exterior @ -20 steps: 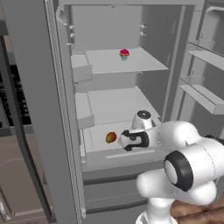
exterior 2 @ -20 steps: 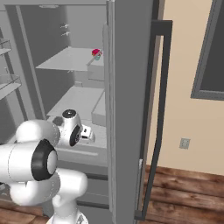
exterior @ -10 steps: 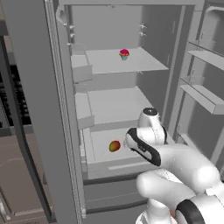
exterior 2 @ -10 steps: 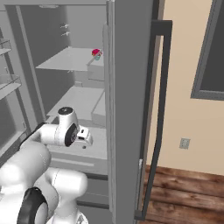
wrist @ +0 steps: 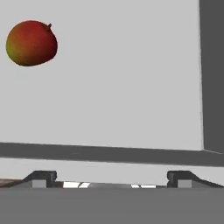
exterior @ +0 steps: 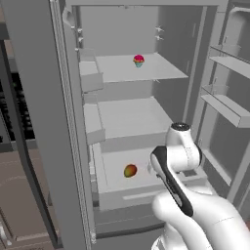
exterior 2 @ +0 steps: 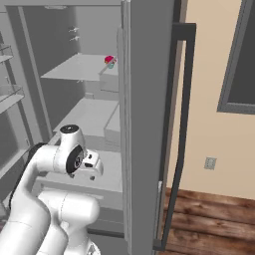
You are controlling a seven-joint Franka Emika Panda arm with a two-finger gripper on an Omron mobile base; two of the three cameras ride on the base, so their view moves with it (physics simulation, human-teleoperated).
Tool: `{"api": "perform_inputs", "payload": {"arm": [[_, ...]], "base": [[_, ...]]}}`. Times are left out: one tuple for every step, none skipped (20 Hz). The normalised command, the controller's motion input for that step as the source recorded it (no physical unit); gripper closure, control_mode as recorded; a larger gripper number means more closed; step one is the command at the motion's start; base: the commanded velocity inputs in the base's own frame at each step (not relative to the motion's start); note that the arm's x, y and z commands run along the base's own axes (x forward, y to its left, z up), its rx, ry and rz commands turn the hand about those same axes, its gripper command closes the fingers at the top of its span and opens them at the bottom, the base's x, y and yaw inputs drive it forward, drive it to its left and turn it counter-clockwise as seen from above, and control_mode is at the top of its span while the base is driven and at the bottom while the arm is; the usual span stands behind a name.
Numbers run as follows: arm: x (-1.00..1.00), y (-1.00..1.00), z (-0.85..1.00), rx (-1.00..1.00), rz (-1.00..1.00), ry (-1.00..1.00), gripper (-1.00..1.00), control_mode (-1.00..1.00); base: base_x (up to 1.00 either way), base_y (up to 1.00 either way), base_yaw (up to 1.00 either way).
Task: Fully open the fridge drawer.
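Observation:
The fridge drawer (exterior: 113, 194) is a wide light-grey box, slid out from under the lower shelf, with a thin pale handle (exterior: 144, 196) along its front. Its floor also shows in the right base view (exterior 2: 111, 167). A red-green mango (exterior: 130, 171) lies in it, at the upper left of the hand view (wrist: 31, 43). My gripper (exterior 2: 91, 174) hangs over the drawer's front edge, pointing down. In the hand view the gripper (wrist: 111, 180) is open, fingertips (wrist: 42, 176) far apart, with the drawer's front wall (wrist: 109, 153) just beyond them. My own arm covers the drawer's right part in the left base view.
A small pink-topped cupcake (exterior: 138, 60) stands on the upper shelf (exterior: 146, 73). The open left door (exterior: 44, 127) and the right door's shelves (exterior: 224, 105) flank the opening. A darker front panel (exterior: 124, 219) runs below the drawer. The right door's edge (exterior 2: 147, 129) stands close beside my arm.
The drawer has slid outward toward me, carrying the mango with it. My arm has drawn back and folded, its elbow now lower in the base views.

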Motion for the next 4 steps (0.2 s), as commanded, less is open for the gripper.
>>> {"api": "perform_inputs", "payload": {"arm": [[-1.0,-0.2,-0.29,0.0,0.0,-0.05,-1.0,-1.0],[-1.0,-0.21,-0.29,0.0,0.0,-0.04,-1.0,-1.0],[-1.0,-0.21,-0.27,0.0,0.0,-0.04,-1.0,-1.0],[-1.0,-0.2,-0.28,0.0,0.0,-0.04,-1.0,-1.0]], "base": [[0.0,0.0,0.0],[0.0,0.0,0.0],[0.0,0.0,0.0],[0.0,0.0,0.0]]}}
